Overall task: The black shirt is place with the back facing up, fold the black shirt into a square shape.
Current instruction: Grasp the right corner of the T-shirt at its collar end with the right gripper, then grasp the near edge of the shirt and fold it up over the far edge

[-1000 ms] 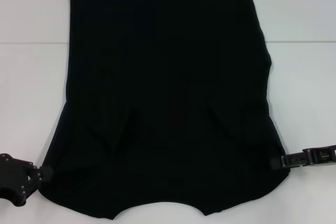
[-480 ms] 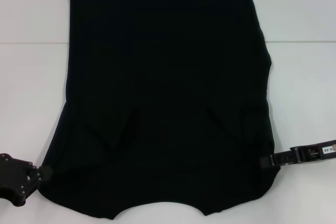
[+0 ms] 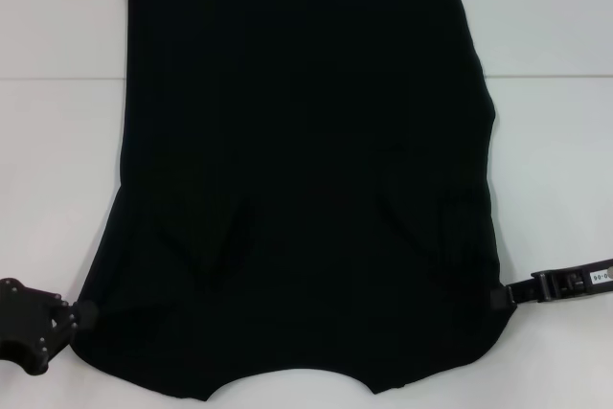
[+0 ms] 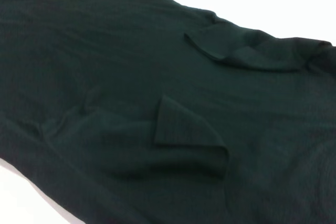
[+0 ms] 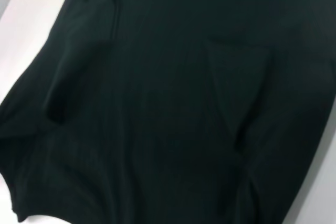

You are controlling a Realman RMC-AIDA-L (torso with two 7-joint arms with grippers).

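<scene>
Lying spread flat across the white worktop [image 3: 556, 141]: black shirt [image 3: 306, 170], sleeves folded inward. Left gripper [image 3: 77, 316] and right gripper [image 3: 500, 299] at its near corners; jaws' state impossible to tell.

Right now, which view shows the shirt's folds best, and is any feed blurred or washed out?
Left wrist view: sharpest, the black shirt shows tucked sleeve flaps clearly. Right wrist view: soft and blurred, folds smeared. Head view: the shirt is nearly featureless black against the bright white table, creases faint.
</scene>
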